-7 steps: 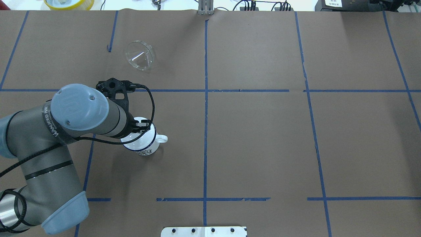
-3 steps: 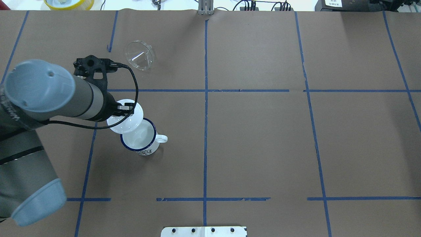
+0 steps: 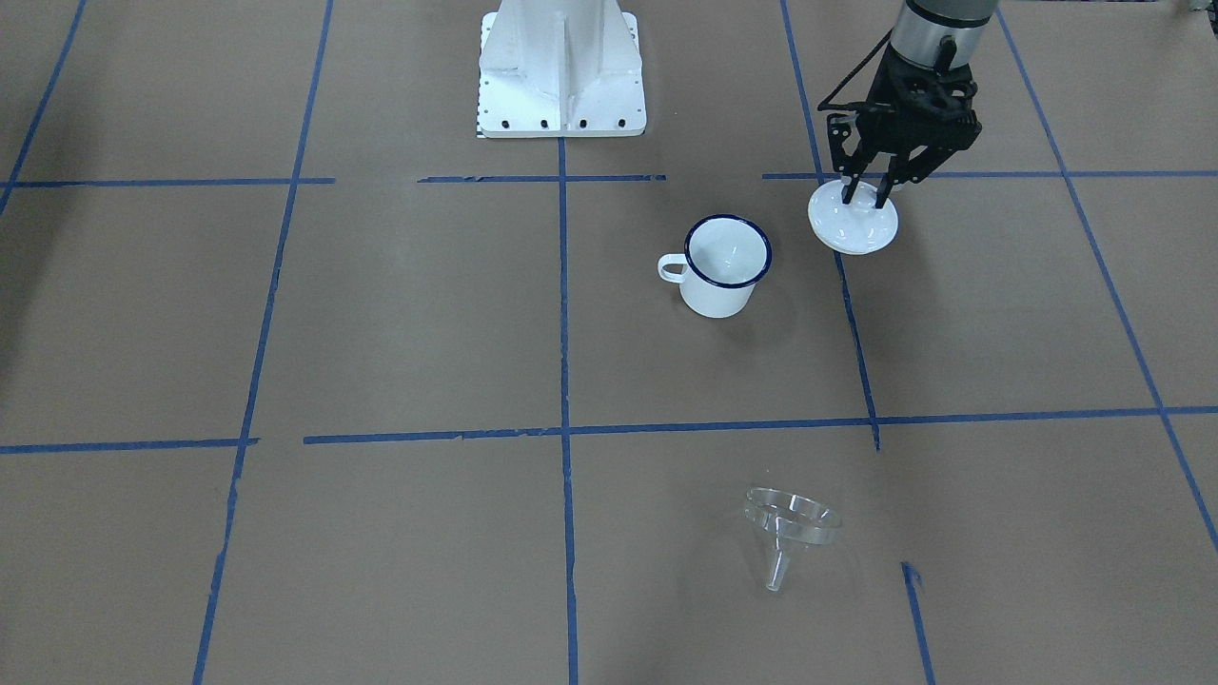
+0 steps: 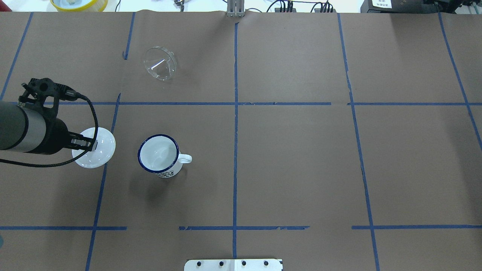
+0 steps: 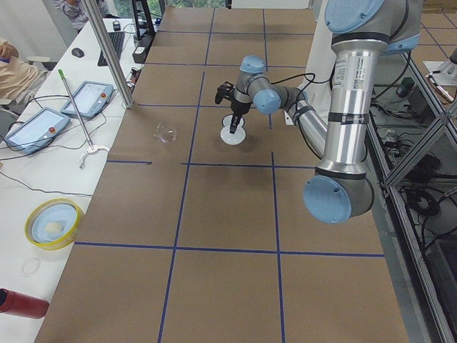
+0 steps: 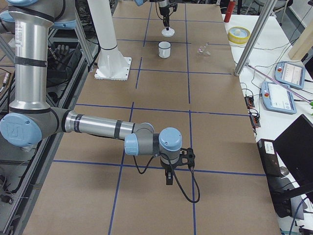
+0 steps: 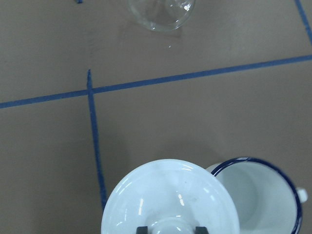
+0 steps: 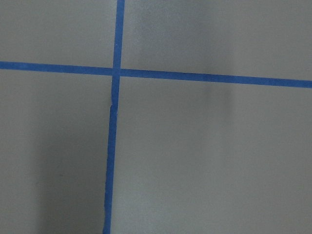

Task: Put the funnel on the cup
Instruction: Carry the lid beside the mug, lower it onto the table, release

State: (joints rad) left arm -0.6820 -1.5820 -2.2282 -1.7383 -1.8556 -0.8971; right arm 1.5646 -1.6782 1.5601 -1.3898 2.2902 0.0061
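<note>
The clear funnel (image 4: 160,63) lies on its side on the brown paper at the far left, also seen in the front view (image 3: 790,523) and at the top of the left wrist view (image 7: 161,12). The white cup (image 4: 158,154) with the dark blue rim stands upright and uncovered, handle to the right (image 3: 725,262) (image 7: 253,195). My left gripper (image 4: 89,143) (image 3: 864,195) is shut on the knob of a round white lid (image 4: 103,150) (image 7: 170,195), held high to the left of the cup. My right gripper (image 6: 168,178) shows only in the exterior right view; I cannot tell whether it is open or closed.
Blue tape lines divide the brown paper into squares. The robot's white base plate (image 3: 561,67) sits at the near middle edge (image 4: 233,264). A yellow bowl (image 4: 79,3) and cables lie beyond the far edge.
My left gripper lifted the white lid off the cup and carried it left, away from it. The cup now stands uncovered. The funnel has not moved.
</note>
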